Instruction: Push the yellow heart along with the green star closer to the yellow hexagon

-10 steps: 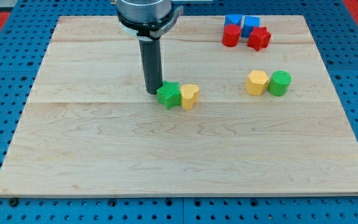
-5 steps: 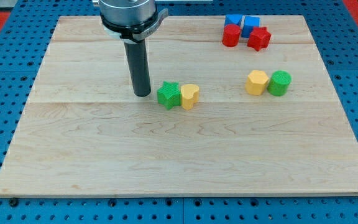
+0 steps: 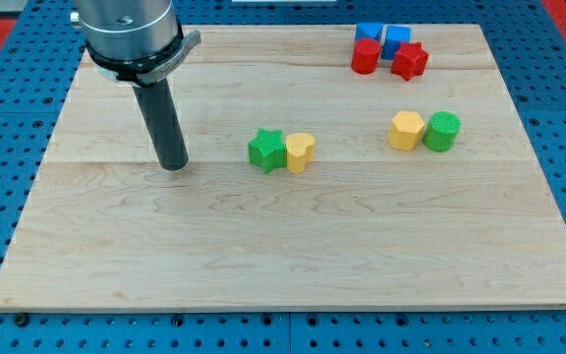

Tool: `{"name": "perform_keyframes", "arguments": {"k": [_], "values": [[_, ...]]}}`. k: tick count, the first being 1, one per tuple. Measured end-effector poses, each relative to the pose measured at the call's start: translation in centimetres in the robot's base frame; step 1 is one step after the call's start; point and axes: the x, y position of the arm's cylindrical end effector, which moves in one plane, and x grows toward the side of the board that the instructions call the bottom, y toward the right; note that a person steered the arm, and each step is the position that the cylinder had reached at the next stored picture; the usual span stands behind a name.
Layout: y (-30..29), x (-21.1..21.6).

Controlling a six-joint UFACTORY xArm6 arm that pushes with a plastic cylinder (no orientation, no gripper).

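The green star [image 3: 266, 149] sits near the middle of the board, touching the yellow heart [image 3: 301, 151] on its right. The yellow hexagon [image 3: 407, 130] lies further toward the view's right, with a clear gap between it and the heart. My tip [image 3: 174, 165] rests on the board well to the left of the green star, apart from it and touching no block.
A green cylinder [image 3: 442, 131] touches the yellow hexagon on its right. At the view's top right stand two blue blocks [image 3: 383, 38], a red cylinder [image 3: 365, 57] and a red star [image 3: 410, 61]. The wooden board [image 3: 283, 256] lies on a blue pegboard.
My tip has moved left, away from the green star, from right beside it to a wide gap. The blocks have not moved.
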Motion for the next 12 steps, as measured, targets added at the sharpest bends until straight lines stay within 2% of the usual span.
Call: {"name": "perform_keyframes", "arguments": {"k": [2,3,4,5,6,7,8,9,12], "values": [[2.2,0.3],[1.0,1.8],[4.6,0.3],[11.4,-2.0],[17.4,-2.0],[20.2,-2.3],[17.2,-0.9],[19.3,2.7],[27.3,1.2]]}}
